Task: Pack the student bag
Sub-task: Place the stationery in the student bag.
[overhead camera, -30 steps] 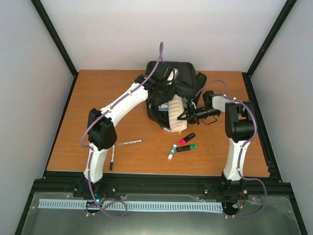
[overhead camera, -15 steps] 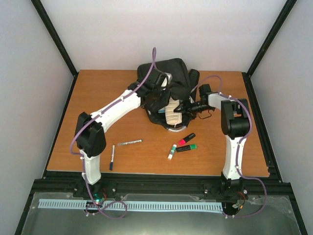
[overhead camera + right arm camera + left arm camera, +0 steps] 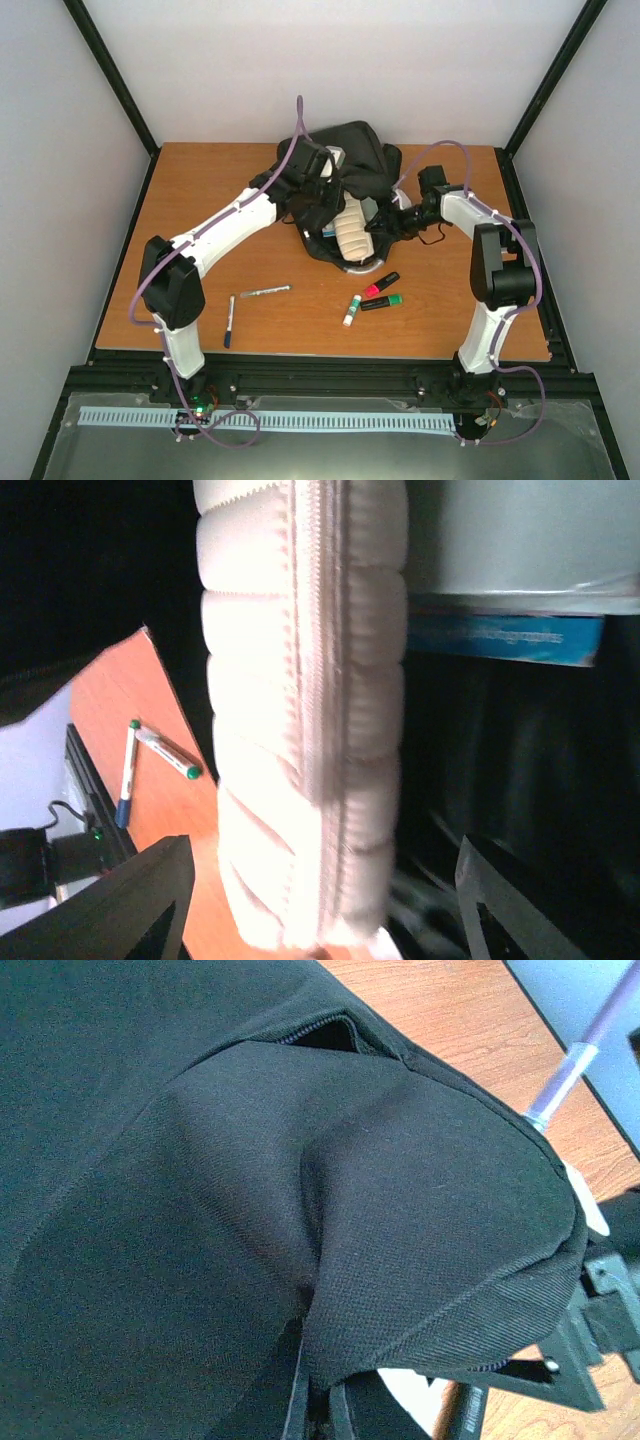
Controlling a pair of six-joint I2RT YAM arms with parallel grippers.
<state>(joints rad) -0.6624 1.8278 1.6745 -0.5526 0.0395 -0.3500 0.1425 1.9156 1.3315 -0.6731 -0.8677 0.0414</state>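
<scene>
1. One wooden surface (image 3: 200, 200) carries everything.
2. Black student bag (image 3: 362, 150) lies at its far middle, opening toward the near edge.
3. Beige ribbed pouch (image 3: 352, 228) sits in that opening.
4. My left fingers (image 3: 322, 200) are clenched on bag fabric.
5. My right fingers (image 3: 150, 900) are released, spread either side of the pouch.
6. Red marker (image 3: 381, 285) and green marker (image 3: 383, 301) lie near the bag, on the near side.

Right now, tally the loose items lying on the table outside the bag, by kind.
Thin pens: 2
Thick markers: 2
White stick, green cap: 1
Total: 5
</scene>
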